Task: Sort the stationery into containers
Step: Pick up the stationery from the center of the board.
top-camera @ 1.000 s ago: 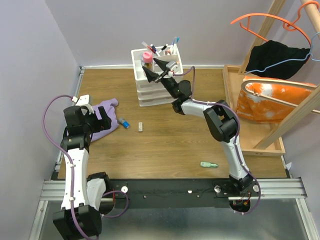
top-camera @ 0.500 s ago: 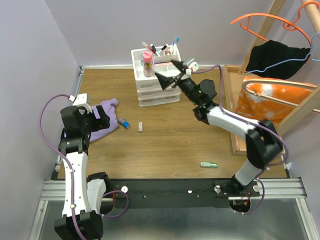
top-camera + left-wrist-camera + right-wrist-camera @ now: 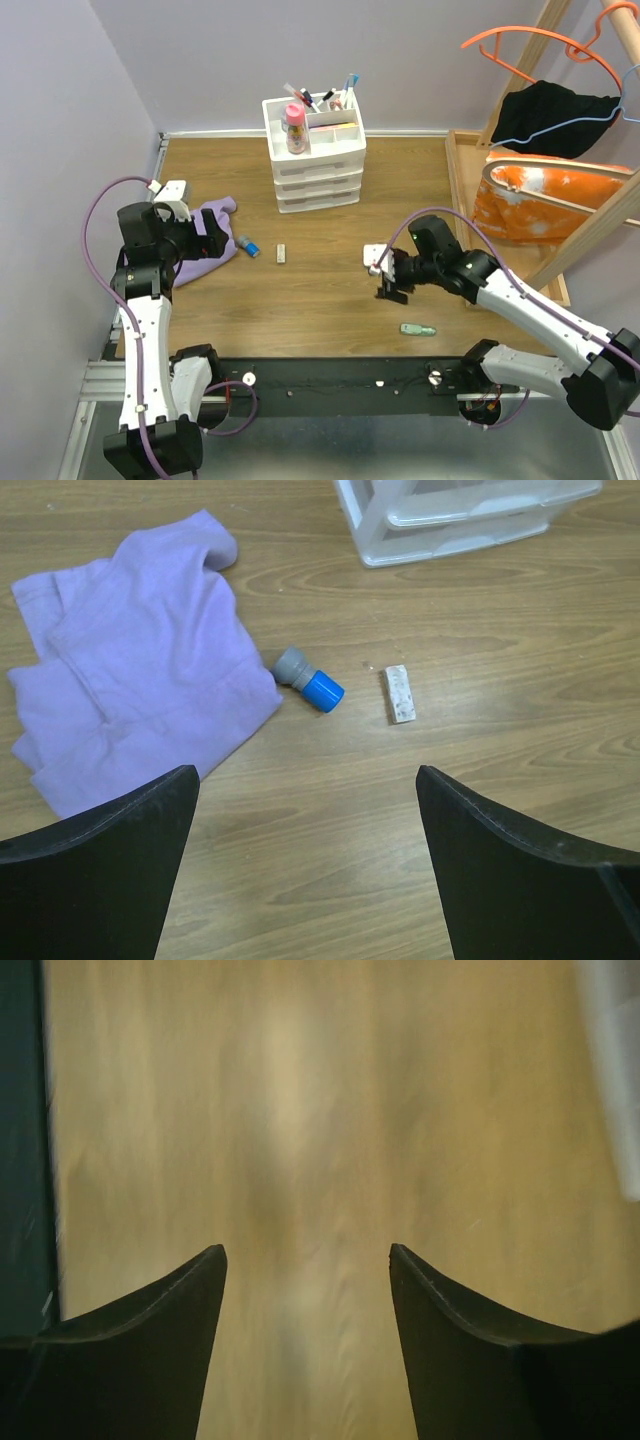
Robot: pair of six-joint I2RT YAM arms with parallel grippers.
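Left pincer [image 3: 305, 780] spread wide, nothing between its fingers. Right pincer [image 3: 390, 285] spread too, empty, aimed down at bare table [image 3: 320, 310]. The right wrist view is blurred and shows only wood grain between the fingers.

Biggest first:
- white organiser [image 3: 318, 165]: 3 drawers, open compartments on top, with pens [image 3: 336, 98] standing in them. Well apart from both pincers: ahead and right of the left pincer, far beyond the right pincer toward the back wall.
- purple cloth [image 3: 130, 680]: crumpled flat on the table, ahead-left of the left pincer, near it.
- green marker [image 3: 418, 329]: lying flat, near the right pincer on the arm-base side, not touching it.
- blue-capped stub [image 3: 308, 680]: grey body, blue cap, lying straight ahead of the left pincer. It is right at the cloth's edge; cannot tell if they touch.
- small white piece [image 3: 400, 693]: flat on the table, ahead-right of the left pincer, just beside the blue-capped stub but apart from it.
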